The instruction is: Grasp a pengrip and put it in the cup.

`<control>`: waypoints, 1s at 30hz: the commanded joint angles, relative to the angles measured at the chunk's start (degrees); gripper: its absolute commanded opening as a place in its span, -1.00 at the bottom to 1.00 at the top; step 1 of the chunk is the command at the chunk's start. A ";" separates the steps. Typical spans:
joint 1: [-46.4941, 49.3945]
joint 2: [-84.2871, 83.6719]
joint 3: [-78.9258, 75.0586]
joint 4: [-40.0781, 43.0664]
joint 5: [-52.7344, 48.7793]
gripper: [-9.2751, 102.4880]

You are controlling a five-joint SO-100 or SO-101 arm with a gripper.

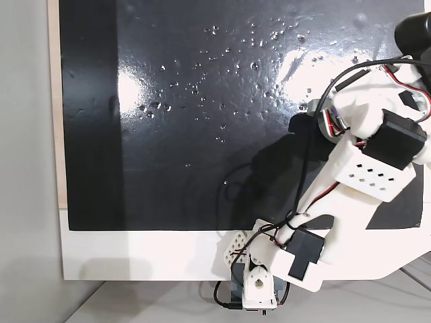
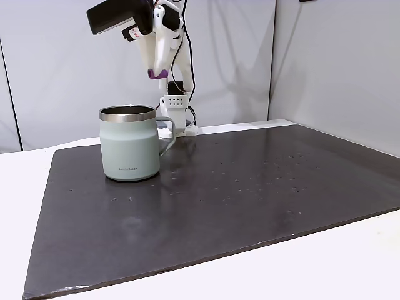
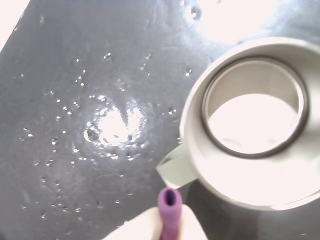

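The pale grey-green cup (image 2: 128, 147) stands upright on the black mat, its loop handle toward the right in a fixed view. High above that handle, my gripper (image 2: 157, 67) points down and is shut on the purple pengrip (image 2: 157, 74), whose end pokes out below the fingers. In the wrist view the pengrip (image 3: 169, 210) sits at the bottom centre in my gripper (image 3: 170, 222), its tip just short of the cup's handle (image 3: 172, 172). The cup (image 3: 194, 132) fills the right side, with its steel inside open and bare.
A black mat (image 2: 250, 187) covers most of the white table (image 2: 350, 262), speckled with small shiny marks. The white arm (image 1: 357, 168) with black servos reaches over the mat's lower right corner, and its base (image 1: 259, 286) is at the table's edge. Grey walls stand behind.
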 commanded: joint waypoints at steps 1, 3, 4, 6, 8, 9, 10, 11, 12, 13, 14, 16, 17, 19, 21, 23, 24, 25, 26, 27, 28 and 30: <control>4.57 -0.26 -2.90 0.79 -3.08 -0.84; 5.80 -1.67 -3.16 0.53 -4.04 -0.84; 6.15 -2.29 -3.43 0.53 -4.39 -0.84; 6.59 -3.16 -4.13 0.44 -4.75 -0.84; 7.03 -3.78 -4.48 0.44 -5.10 -0.84; 7.29 -3.96 -4.48 0.44 -5.36 -0.84; 7.56 -4.31 -4.48 0.44 -5.54 -0.84; 7.73 -4.57 -4.48 0.44 -5.62 -0.84; 7.73 -4.66 -4.48 0.44 -5.71 -0.84; 7.73 -4.75 -4.48 0.44 -5.80 -0.84; 7.73 -4.83 -4.48 0.44 -5.80 -0.84; 7.82 -4.83 -4.48 0.53 -6.06 -0.83; 7.91 -4.83 -4.48 0.53 -6.15 -0.81; 8.09 -4.83 -4.48 0.62 -6.42 -0.60; 8.17 -4.83 -4.48 0.70 -6.68 -0.41; 8.26 -4.75 -4.48 0.70 -6.77 -0.33; 8.35 -4.57 -4.48 0.70 -7.03 -0.32; 8.44 -4.39 -4.48 0.70 -7.21 -0.30; 8.53 -4.31 -4.48 0.70 -7.38 -0.30; 8.61 -4.22 -4.48 0.79 -7.56 -0.30; 8.70 -4.13 -4.48 0.79 -7.65 -0.30; 8.79 -4.13 -4.39 0.79 -7.73 -0.30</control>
